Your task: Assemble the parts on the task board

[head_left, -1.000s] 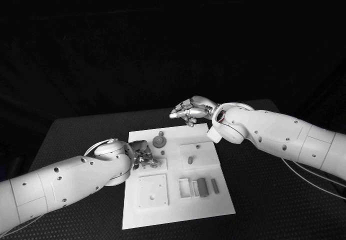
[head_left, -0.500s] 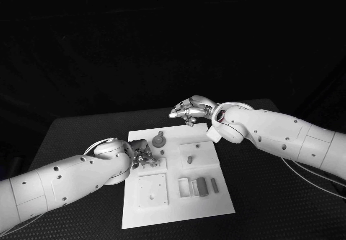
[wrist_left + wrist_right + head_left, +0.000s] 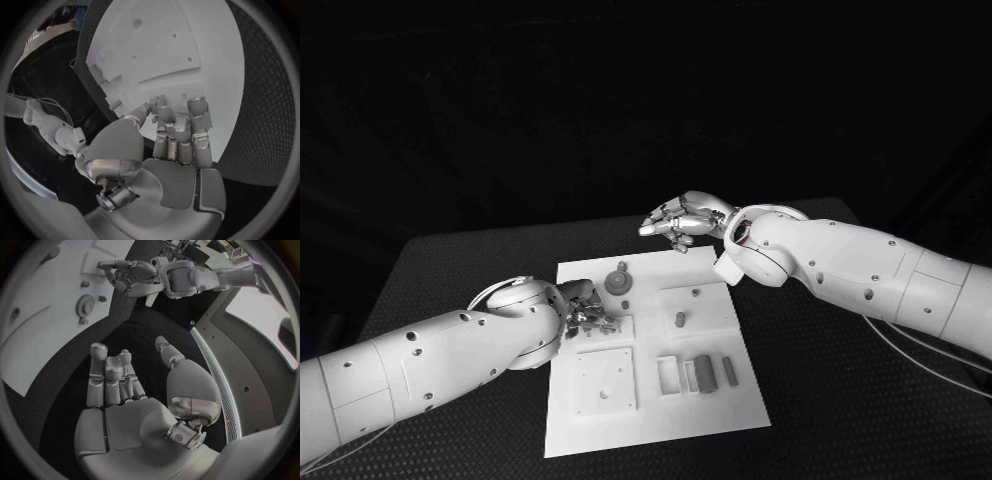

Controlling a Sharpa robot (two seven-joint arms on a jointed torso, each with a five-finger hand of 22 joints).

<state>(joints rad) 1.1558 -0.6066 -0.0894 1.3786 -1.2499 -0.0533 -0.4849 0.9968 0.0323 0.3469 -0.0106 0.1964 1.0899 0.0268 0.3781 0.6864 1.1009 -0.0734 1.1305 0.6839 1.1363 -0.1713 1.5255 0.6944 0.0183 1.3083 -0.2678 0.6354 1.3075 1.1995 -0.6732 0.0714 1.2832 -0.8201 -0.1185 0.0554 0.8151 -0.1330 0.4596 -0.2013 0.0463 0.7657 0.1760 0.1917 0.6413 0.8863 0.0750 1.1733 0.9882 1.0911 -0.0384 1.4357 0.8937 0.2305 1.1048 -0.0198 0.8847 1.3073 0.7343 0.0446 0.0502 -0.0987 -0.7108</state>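
Observation:
The white task board (image 3: pixel 661 425) lies in the middle of the table. My left hand (image 3: pixel 584 311) is at its left edge, fingertips bunched just above the board (image 3: pixel 187 45). The thumb and fingers (image 3: pixel 164 116) meet there, and whatever lies between them is hidden. A grey gear (image 3: pixel 617 283) lies just beyond that hand, a short peg (image 3: pixel 681 320) stands in a raised block, and two dark bars (image 3: pixel 705 373) sit in slots at the near right. My right hand (image 3: pixel 682 221) hovers past the board's far edge, holding nothing; its fingers (image 3: pixel 112 380) are curled and the thumb is apart.
A square plate with holes (image 3: pixel 607 380) is set into the board's near left. The right wrist view shows the gear (image 3: pixel 84 305) and my left hand (image 3: pixel 131 275) over the board. Black table (image 3: pixel 862 400) surrounds the board on all sides.
My left hand has crept very slightly toward the far side of the board. The right hand and the parts have stayed in place.

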